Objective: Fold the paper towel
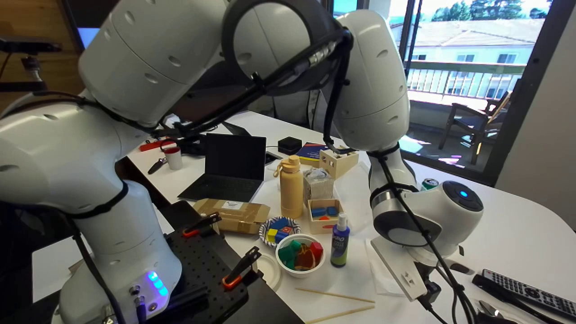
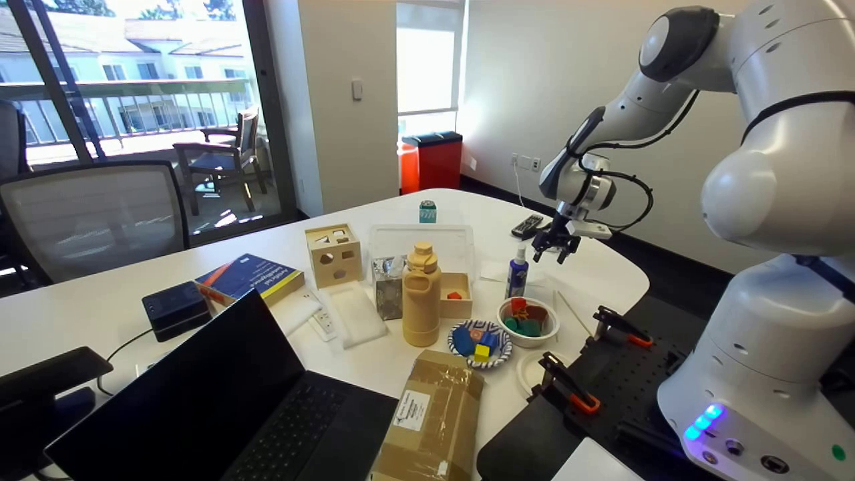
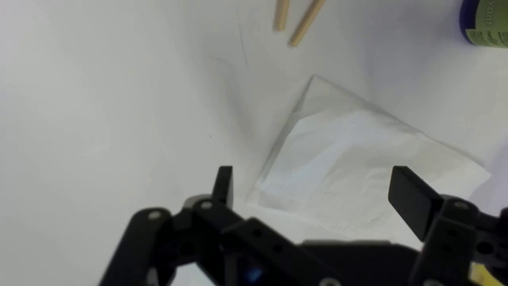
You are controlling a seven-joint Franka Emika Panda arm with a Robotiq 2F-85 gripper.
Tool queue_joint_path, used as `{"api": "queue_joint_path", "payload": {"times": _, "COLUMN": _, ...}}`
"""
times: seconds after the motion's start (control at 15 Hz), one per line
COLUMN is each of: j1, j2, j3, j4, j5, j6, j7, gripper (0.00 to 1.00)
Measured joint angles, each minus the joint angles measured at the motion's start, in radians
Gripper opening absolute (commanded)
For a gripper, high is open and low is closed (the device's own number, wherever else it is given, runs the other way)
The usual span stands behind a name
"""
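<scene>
- White worktop fills the left of my wrist view.
- Top centre, I see the ends of two thin sticks.
- My hand sits at bottom centre, jaws spread well apart.
- Right of centre, the creased paper towel lies on the worktop, partly behind one jaw.
- Upper right: base of a spray bottle.

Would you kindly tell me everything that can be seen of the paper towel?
The paper towel is thin, white and soft-looking, lightly creased, with fairly straight edges and pointed corners. It lies nearly flat on the white table, near but apart from the spray bottle; a narrow border along one side may mean overlapping layers. The open gripper hangs above it with no visible contact, hiding part of it in the wrist view.
</scene>
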Motion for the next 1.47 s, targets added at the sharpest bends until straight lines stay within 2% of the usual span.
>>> {"api": "queue_joint_path", "payload": {"times": 0.67, "j1": 0.012, "j2": 0.087, "j3": -0.015, "j4": 0.039, "j5": -0.005, "j6": -0.051, "j7": 0.109, "gripper": 1.0}}
{"api": "queue_joint_path", "payload": {"times": 0.8, "j1": 0.016, "j2": 0.097, "j3": -0.015, "j4": 0.057, "j5": -0.005, "j6": -0.058, "j7": 0.128, "gripper": 0.74}}
{"api": "queue_joint_path", "payload": {"times": 1.4, "j1": 0.115, "j2": 0.13, "j3": -0.084, "j4": 0.137, "j5": -0.009, "j6": -0.102, "j7": 0.236, "gripper": 0.05}}
{"api": "queue_joint_path", "payload": {"times": 1.47, "j1": 0.126, "j2": 0.134, "j3": -0.093, "j4": 0.144, "j5": -0.009, "j6": -0.105, "j7": 0.242, "gripper": 0.01}}
